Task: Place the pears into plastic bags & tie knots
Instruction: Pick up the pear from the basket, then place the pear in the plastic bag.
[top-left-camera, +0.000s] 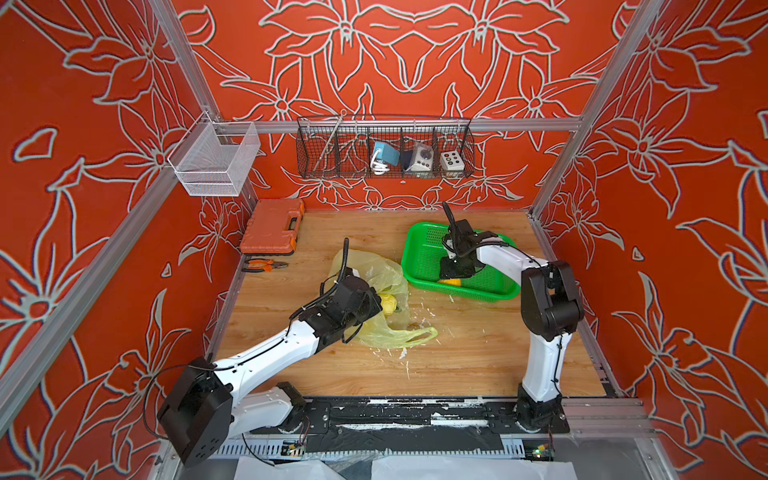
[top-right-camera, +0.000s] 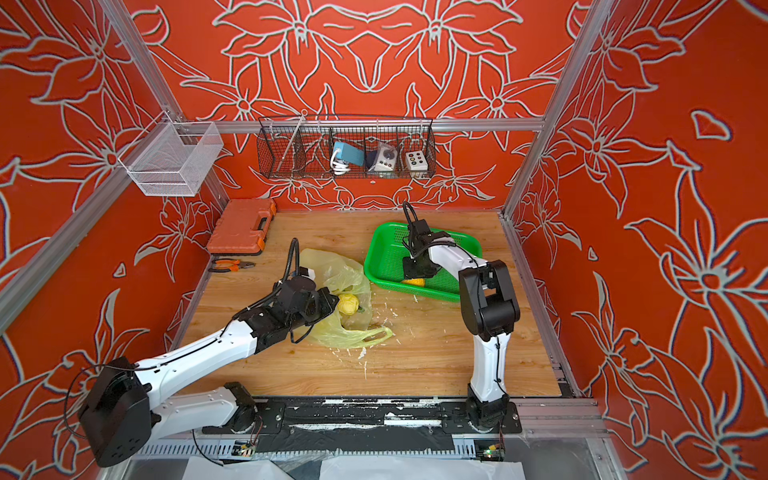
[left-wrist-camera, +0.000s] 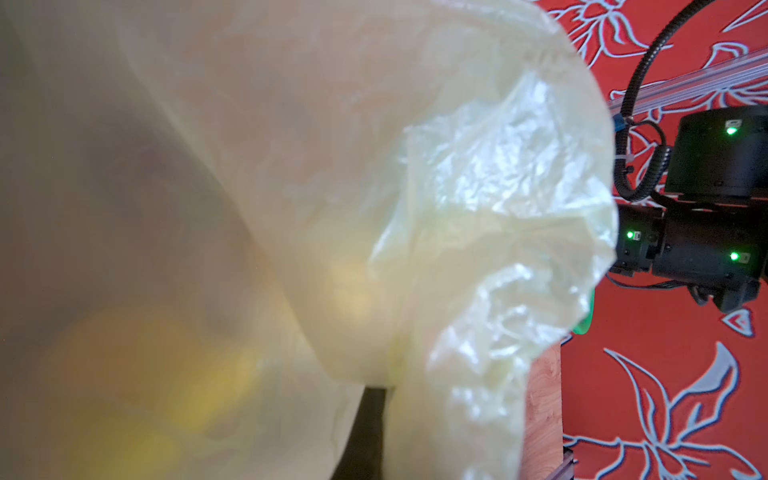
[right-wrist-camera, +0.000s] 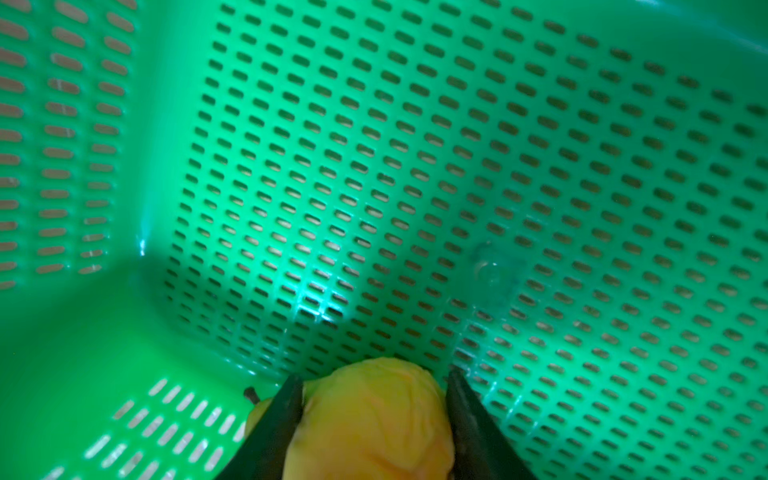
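In both top views the bag (top-left-camera: 376, 270) lies crumpled near the middle of the wooden table (top-left-camera: 457, 357). One loop handle (top-left-camera: 419, 336) lies flat toward the front edge. The yellow pear (top-left-camera: 387, 305) sits inside the bag's open mouth, just beside the left gripper (top-left-camera: 375, 306). That gripper's fingers are hidden under the black wrist and the plastic.

The green basket (top-right-camera: 374, 257) stands to the right of the bag, close to it. The right gripper (top-right-camera: 415, 275) reaches down into the basket at the orange pear (top-right-camera: 414, 282), which lies by the basket's near wall. An orange toolbox (top-left-camera: 272, 226) and pliers (top-left-camera: 264, 264) sit at the far left corner, well apart from the bag. White scraps dot the table in front of the bag.

In the left wrist view the bag's film fills most of the picture, draped close to the lens. The yellow pear is only a blurred yellow patch behind the film. Of the jaws only a dark finger shows, at the bottom edge. They are together, and the film gathered up at them looks pinched between them. The right arm (left-wrist-camera: 715, 208) shows beyond the bag.

In the right wrist view two dark fingers (right-wrist-camera: 282, 419) press on opposite sides of the orange pear, clamped on it. The pear is inside the basket, near a corner. Whether it rests on the slotted floor cannot be told. Its stem (right-wrist-camera: 250, 392) sticks out beside one finger.
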